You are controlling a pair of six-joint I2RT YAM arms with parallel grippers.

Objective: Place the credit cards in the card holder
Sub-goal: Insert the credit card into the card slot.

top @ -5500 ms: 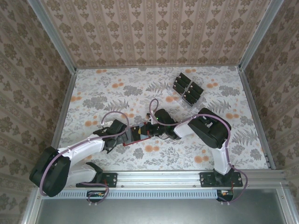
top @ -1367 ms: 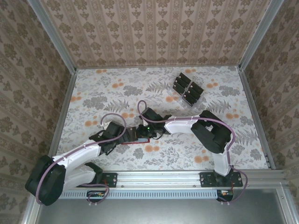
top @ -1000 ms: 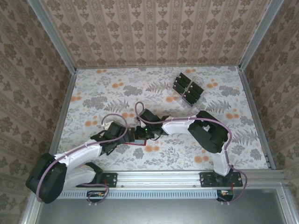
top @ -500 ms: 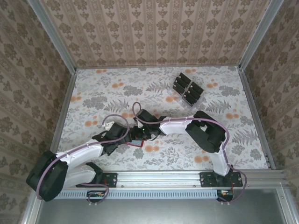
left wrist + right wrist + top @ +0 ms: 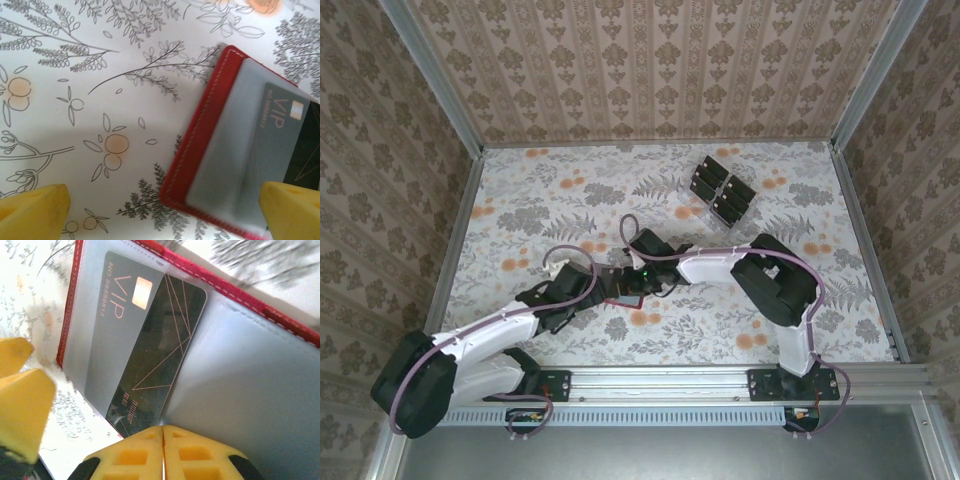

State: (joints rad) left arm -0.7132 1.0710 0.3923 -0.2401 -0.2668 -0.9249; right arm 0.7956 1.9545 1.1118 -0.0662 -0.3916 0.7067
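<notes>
My right gripper was pinched shut on nothing, tips just off the card; my left gripper stood wide and empty, straddling the card holder, open on the table; the card sat only partway in its cloudy pocket; a push might have skidded the unpinned holder or buckled the card; the other credit cards sat in the clear stand, well apart.
</notes>
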